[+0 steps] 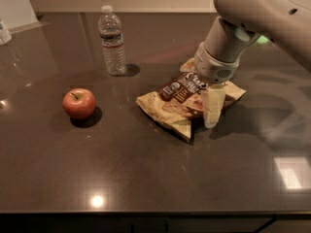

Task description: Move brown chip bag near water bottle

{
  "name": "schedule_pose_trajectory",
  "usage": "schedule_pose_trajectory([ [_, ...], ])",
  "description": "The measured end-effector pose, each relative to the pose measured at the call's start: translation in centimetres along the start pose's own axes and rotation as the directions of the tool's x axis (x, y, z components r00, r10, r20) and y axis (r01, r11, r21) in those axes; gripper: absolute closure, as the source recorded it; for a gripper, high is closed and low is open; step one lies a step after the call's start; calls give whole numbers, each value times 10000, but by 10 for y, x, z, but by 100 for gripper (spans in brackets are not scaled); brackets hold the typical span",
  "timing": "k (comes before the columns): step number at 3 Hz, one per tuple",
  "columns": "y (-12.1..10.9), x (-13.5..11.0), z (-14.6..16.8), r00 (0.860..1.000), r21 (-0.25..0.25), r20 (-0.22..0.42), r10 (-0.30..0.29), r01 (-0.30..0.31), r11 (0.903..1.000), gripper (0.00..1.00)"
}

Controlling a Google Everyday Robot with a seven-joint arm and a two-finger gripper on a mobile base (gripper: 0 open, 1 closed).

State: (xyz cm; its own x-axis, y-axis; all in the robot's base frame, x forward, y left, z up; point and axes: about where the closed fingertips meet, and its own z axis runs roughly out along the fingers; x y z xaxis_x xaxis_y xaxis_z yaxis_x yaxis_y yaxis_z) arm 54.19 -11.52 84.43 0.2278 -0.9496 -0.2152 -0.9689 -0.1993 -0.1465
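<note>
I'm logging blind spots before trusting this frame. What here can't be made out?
All in the camera view:
- The hand sits over the right part of the brown chip bag; the wrist hides the bag's upper edge and whether the two touch.
- A container is cut off by the left edge.
- The print on the water bottle label is unreadable.
</note>
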Motion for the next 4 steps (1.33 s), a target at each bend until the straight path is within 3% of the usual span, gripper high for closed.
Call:
schedule_pose_trajectory([
  [1,0,6,14,9993,-389,-255,-274,264,9989,0],
  [4,-19,-7,-8,9940,-139,-938,-559,548,9984,70],
])
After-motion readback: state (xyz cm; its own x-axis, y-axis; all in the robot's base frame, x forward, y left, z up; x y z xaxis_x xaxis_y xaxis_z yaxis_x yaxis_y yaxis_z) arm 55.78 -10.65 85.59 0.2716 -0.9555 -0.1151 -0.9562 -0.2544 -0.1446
